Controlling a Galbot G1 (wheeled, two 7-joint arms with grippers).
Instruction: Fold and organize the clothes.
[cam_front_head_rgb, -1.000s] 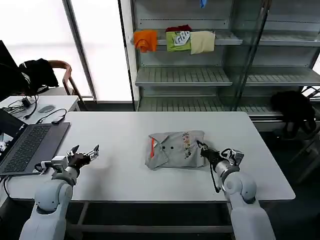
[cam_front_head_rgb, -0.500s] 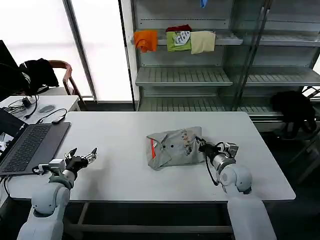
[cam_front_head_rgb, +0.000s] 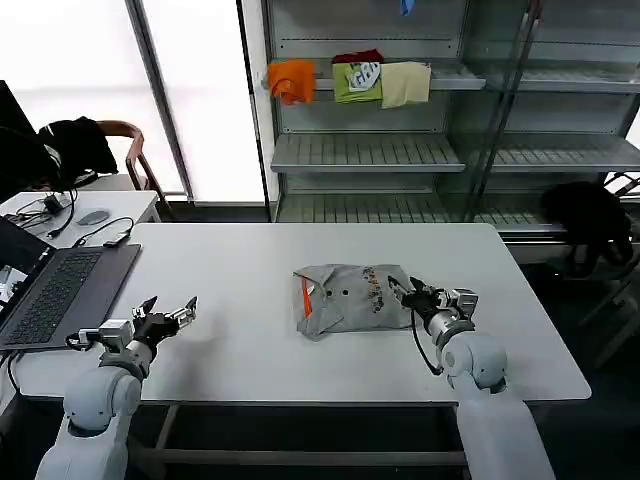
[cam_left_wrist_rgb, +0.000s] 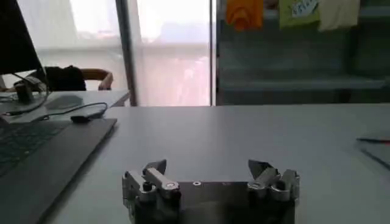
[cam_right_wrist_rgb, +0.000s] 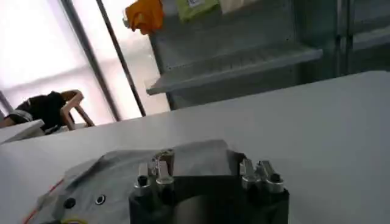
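Loosely folded grey shirt.

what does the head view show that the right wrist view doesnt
Only the head view shows the laptop at the table's left edge and the left gripper, open and hovering over bare table beside it. It also shows the shirt's orange trim in full.

Only the right wrist view shows the right gripper from behind, its fingers spread at the shirt's near edge, and two small buttons up close.

Both show the folded grey shirt, the white table, the shelf behind with an orange cloth, and the chair.
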